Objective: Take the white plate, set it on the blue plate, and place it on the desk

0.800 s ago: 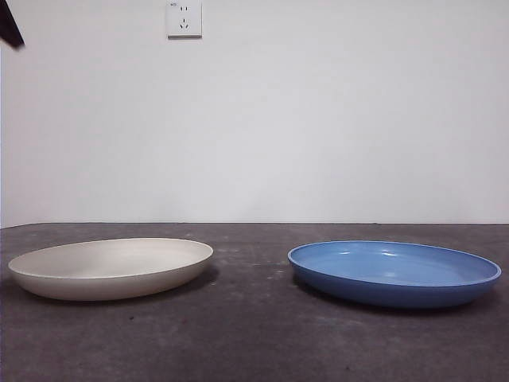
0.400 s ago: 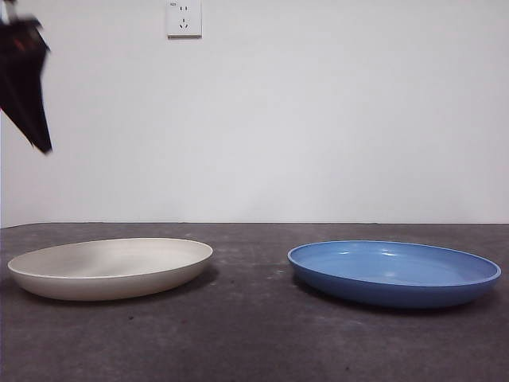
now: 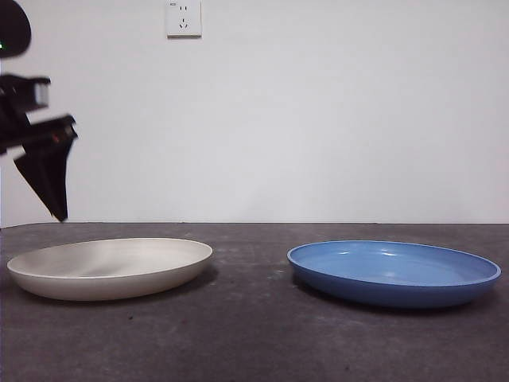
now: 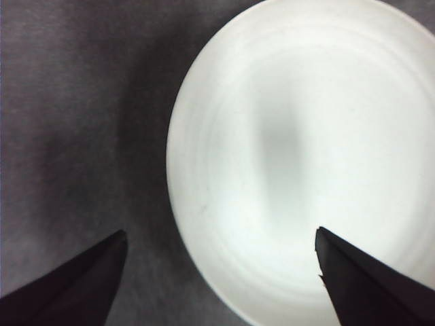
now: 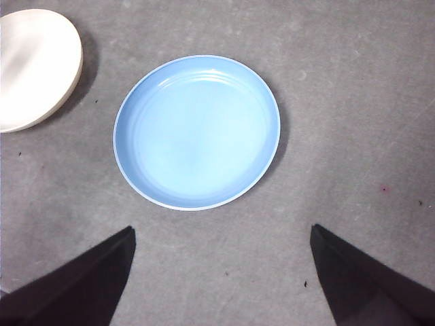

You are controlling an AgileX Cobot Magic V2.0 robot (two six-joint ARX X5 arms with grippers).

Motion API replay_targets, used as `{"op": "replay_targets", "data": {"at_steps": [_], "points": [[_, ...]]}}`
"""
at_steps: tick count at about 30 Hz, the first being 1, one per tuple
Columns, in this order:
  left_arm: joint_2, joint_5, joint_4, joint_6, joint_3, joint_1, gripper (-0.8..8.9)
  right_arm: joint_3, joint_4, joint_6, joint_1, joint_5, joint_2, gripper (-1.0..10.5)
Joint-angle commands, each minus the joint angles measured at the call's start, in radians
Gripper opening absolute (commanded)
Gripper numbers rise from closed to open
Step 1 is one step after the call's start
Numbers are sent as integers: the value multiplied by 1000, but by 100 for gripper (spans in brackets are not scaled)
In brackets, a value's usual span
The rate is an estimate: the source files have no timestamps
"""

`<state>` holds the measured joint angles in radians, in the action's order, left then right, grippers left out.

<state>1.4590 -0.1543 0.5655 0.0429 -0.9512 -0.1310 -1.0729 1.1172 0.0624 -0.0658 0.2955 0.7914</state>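
At the far left of the front view, the left claw is now seen lower and more fully in frame than half a second ago, when only a dark tip hung near the top corner; a second ago barely a sliver was visible. It is suspended above the left edge of the white plate, not touching it. In the left wrist view the jaws are spread wide apart, with nothing held between them, and the near rim of the white plate is framed between the tips. The white plate is resting flat on the surface, at the left, well apart from the blue plate at the right; neither plate has been shifted. The right claw is held high over the blue plate, jaws also apart and empty, and is judged to be waiting. The descent is read as the approach to the first grasp: the pick-up is not yet made, and a rim grip on the shallow edge appears to be intended
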Motion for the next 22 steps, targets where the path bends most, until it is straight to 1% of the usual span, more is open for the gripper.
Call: {"op": "replay_targets", "data": {"at_steps": [1, 6, 12, 15, 21, 22], "points": [[56, 5, -28, 3, -27, 0, 438, -18, -9, -10, -4, 3, 5, 415], [122, 5, -41, 3, -43, 1, 437, -18, -10, -10, -4, 3, 5, 415], [149, 5, -65, 3, -52, 1, 430, -18, -10, -10, -4, 3, 5, 415], [156, 18, -66, 5, -52, 2, 396, -18, -11, -10, -4, 3, 5, 415], [182, 23, -59, 12, -52, 3, 395, -18, -16, -10, -4, 3, 5, 415], [185, 23, -59, 19, -52, 3, 383, -18, -15, -10, -4, 3, 4, 415]]}}
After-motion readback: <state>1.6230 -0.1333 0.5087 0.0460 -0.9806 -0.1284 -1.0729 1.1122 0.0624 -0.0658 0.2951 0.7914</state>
